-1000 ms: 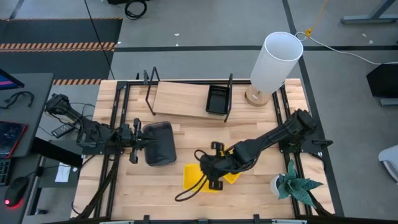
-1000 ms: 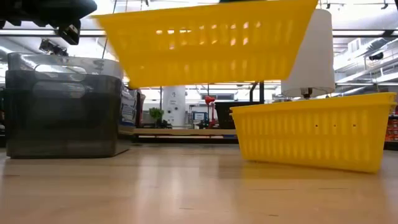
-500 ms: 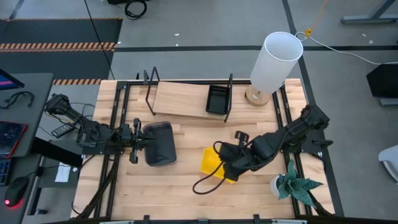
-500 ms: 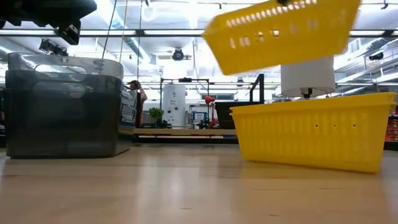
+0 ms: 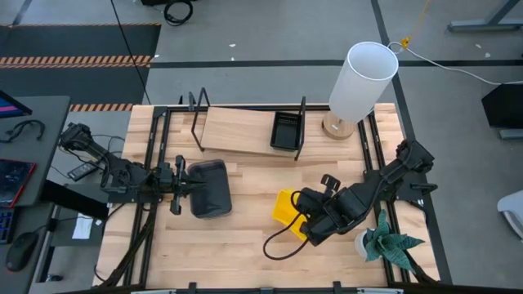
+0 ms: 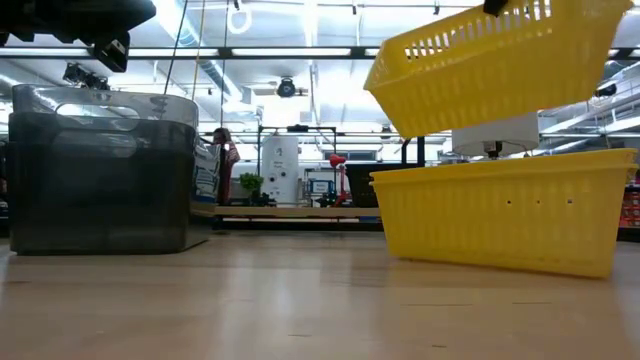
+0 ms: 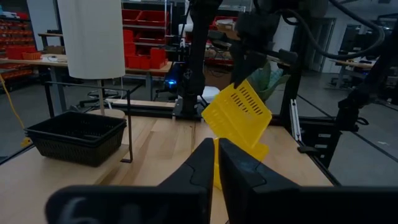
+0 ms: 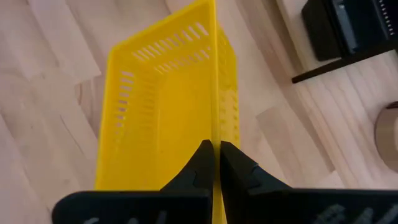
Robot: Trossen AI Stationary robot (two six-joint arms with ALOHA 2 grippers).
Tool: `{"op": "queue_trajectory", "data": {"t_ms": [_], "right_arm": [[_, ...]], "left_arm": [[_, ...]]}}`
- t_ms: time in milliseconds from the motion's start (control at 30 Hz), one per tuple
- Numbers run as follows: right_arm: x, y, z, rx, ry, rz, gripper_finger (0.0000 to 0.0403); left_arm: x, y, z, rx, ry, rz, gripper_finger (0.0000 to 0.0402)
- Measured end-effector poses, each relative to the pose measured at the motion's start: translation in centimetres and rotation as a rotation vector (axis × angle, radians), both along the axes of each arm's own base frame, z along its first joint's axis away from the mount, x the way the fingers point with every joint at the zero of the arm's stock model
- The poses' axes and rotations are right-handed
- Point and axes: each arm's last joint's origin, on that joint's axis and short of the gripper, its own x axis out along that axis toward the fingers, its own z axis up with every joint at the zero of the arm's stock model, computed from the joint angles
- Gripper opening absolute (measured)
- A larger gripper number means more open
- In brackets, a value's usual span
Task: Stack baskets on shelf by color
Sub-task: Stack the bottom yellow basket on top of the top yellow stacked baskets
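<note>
My right gripper [image 5: 309,214] is shut on a bright yellow slatted basket [image 6: 490,65] and holds it in the air above a second yellow basket [image 6: 500,210], which rests on its base on the table. The held basket also shows in the left wrist view [image 7: 239,112]. My left gripper [image 5: 181,186] is shut and hovers at the left end of the smoky grey baskets [image 5: 208,188], nested on the table, just above their rim [image 6: 100,95]. The light-wood shelf [image 5: 237,131] stands at the far side with a black basket [image 5: 286,131] on its right end. My right gripper pinches the rim of one long side wall [image 8: 214,127] of the yellow basket, one finger inside the basket and one outside. The fingers come from above, slanting down. The basket is lifted clear and hangs tilted, one end lower than the other.
A white lamp [image 5: 359,82] stands on the far right corner, beside the shelf's right wire frame [image 5: 301,126]. A small potted plant [image 5: 384,241] sits near the right edge, close to my right arm. Bare wood lies along the near edge [image 5: 229,253].
My right gripper has carried the yellow basket toward the table's right and a little toward the far edge. It now hangs over the other yellow basket. The basket has tipped from nearly level to clearly tilted.
</note>
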Motion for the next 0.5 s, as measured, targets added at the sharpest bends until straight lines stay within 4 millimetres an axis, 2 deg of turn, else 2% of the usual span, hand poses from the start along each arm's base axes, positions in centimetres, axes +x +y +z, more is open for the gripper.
{"op": "queue_trajectory", "data": {"t_ms": [300, 500], "right_arm": [[-0.1, 0.1, -3.1, 0.002, 0.043, -0.032, 0.0010], [0.1, 0.0, -4.2, 0.019, 0.028, -0.058, 0.0010]], "left_arm": [[0.0, 0.0, 0.0, 0.000, 0.000, 0.000, 0.0033], [0.0, 0.0, 0.0, 0.000, 0.000, 0.000, 0.0034]]}}
